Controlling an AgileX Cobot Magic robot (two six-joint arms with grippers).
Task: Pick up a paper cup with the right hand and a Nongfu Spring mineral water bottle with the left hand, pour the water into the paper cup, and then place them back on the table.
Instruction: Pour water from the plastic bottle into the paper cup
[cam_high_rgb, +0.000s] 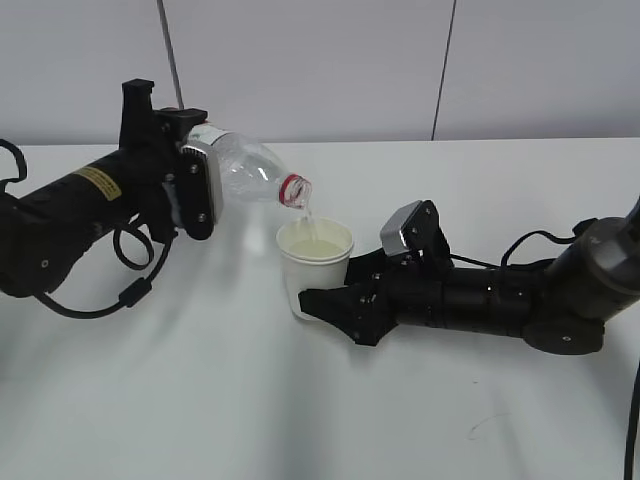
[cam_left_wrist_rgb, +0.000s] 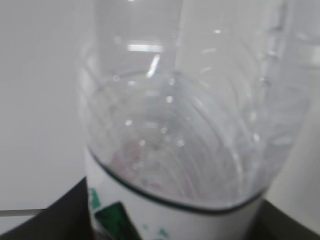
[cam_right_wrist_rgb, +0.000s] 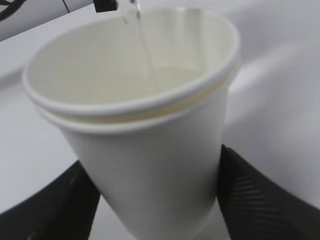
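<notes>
My left gripper (cam_high_rgb: 198, 182) is shut on the labelled base of the clear Nongfu Spring bottle (cam_high_rgb: 243, 170), which lies tilted with its red neck ring (cam_high_rgb: 292, 190) pointing down to the right. A thin stream of water (cam_high_rgb: 308, 214) runs from the mouth into the white paper cup (cam_high_rgb: 316, 256). My right gripper (cam_high_rgb: 314, 302) is shut on the cup's lower wall and holds it upright, low over the table (cam_high_rgb: 240, 400). In the left wrist view the bottle (cam_left_wrist_rgb: 190, 125) fills the frame. In the right wrist view black fingers (cam_right_wrist_rgb: 260, 195) flank the cup (cam_right_wrist_rgb: 150, 165), with water (cam_right_wrist_rgb: 155, 80) pooled inside.
Loose black cables (cam_high_rgb: 130, 285) hang under the left arm and trail behind the right arm (cam_high_rgb: 530, 245). A pale wall (cam_high_rgb: 350, 60) stands behind the table's far edge.
</notes>
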